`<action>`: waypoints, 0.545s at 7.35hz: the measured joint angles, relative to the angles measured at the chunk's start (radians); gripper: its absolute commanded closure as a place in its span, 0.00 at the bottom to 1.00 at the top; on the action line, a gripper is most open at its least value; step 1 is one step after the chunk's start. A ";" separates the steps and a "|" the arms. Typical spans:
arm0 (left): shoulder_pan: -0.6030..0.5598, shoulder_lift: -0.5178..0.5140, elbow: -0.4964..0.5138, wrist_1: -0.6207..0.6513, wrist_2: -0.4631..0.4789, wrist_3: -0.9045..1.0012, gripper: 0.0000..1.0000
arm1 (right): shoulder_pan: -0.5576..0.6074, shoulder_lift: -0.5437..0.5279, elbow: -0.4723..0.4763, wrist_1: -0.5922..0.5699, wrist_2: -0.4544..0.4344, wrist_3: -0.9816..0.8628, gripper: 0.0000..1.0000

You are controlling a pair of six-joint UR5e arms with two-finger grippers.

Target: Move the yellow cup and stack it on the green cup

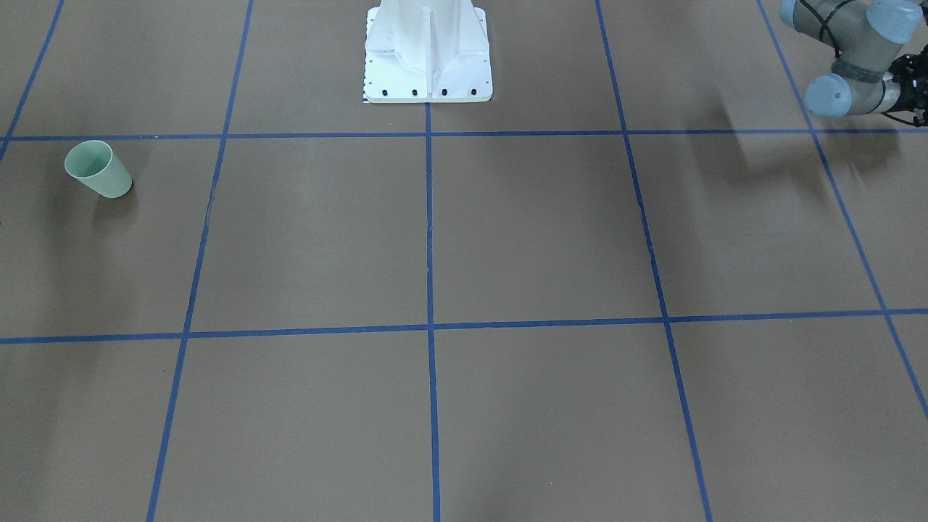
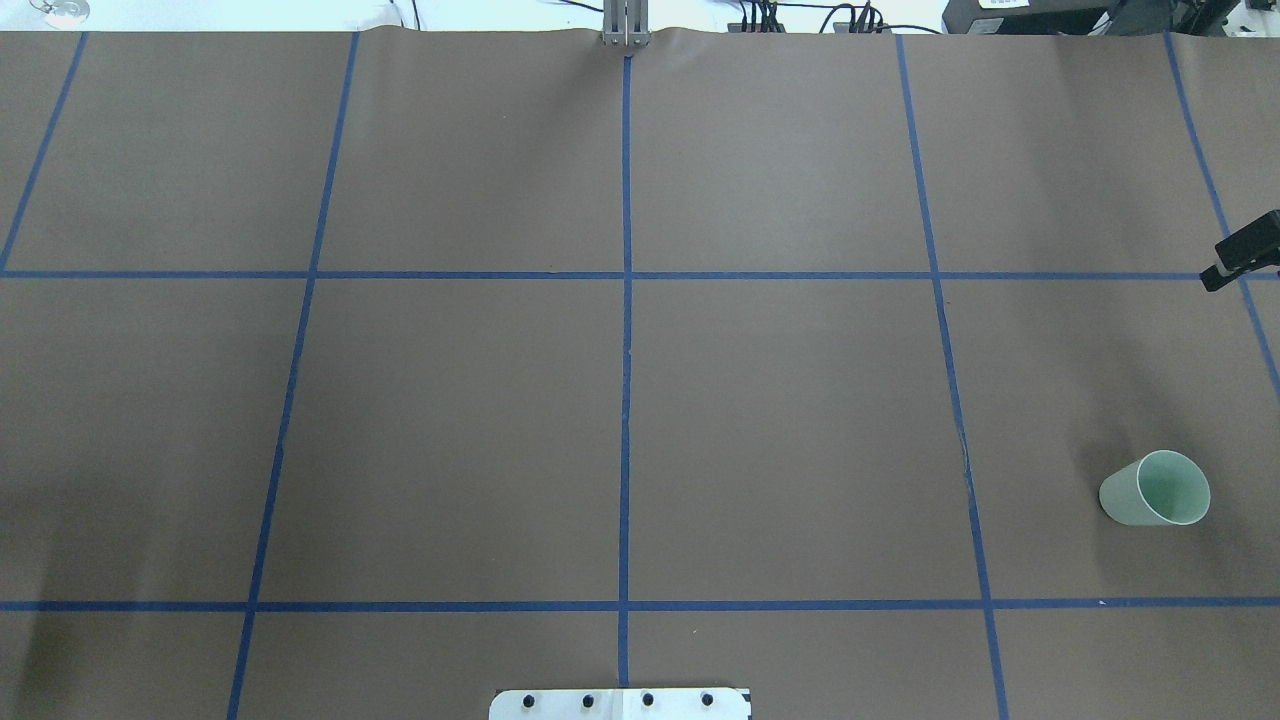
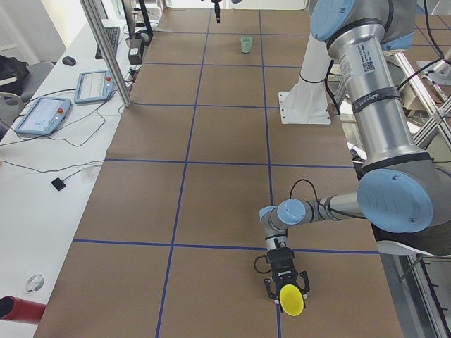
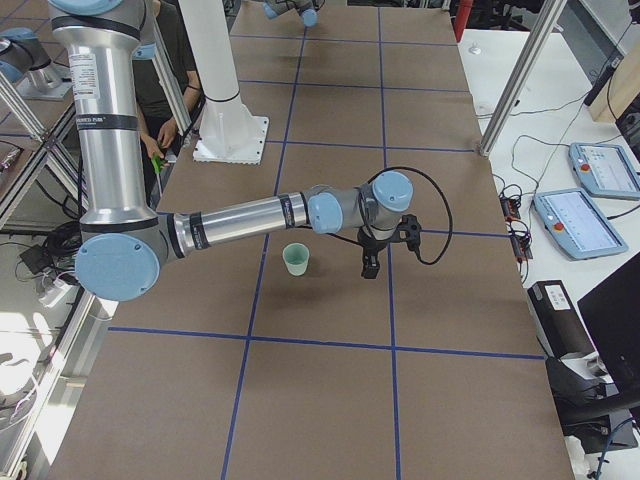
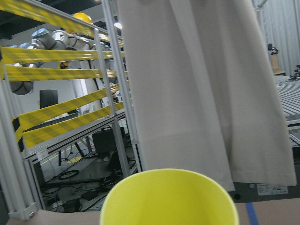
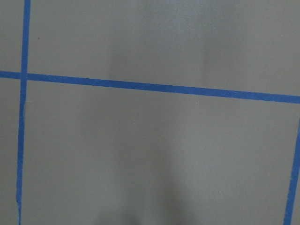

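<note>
1. Left end effector (image 3: 287, 293): located at the worktop's end on the robot's left. The yellow cup (image 3: 291, 301) is flanked by its jaws; whether the cup is actually pinched cannot be told.
2. Right end effector (image 4: 370, 266): pointed down at the worktop, near the green cup (image 4: 296, 259) but apart from it. Spread open.
3. Worktop (image 2: 800, 420): covered in brown and gridded with blue tape lines (image 2: 626, 400).
4. Right arm (image 4: 240, 218): stretched out low over the worktop.
5. Left arm (image 3: 380, 127): bent down, wrist kept low.
6. Green cup: stood upright, mouth up, on the robot's right side.
7. Yellow cup: well apart from the green cup, at the opposite end. Its wall is seen at the bottom of the left wrist view.
</note>
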 measured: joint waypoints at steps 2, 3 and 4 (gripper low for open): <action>-0.136 -0.066 0.014 -0.176 0.221 0.241 0.70 | 0.000 0.005 -0.001 0.000 0.000 0.000 0.00; -0.175 -0.098 0.031 -0.286 0.296 0.373 0.64 | -0.001 0.007 -0.003 0.003 0.000 -0.001 0.00; -0.200 -0.132 0.055 -0.409 0.351 0.514 0.64 | -0.001 0.007 -0.008 0.014 0.000 -0.001 0.00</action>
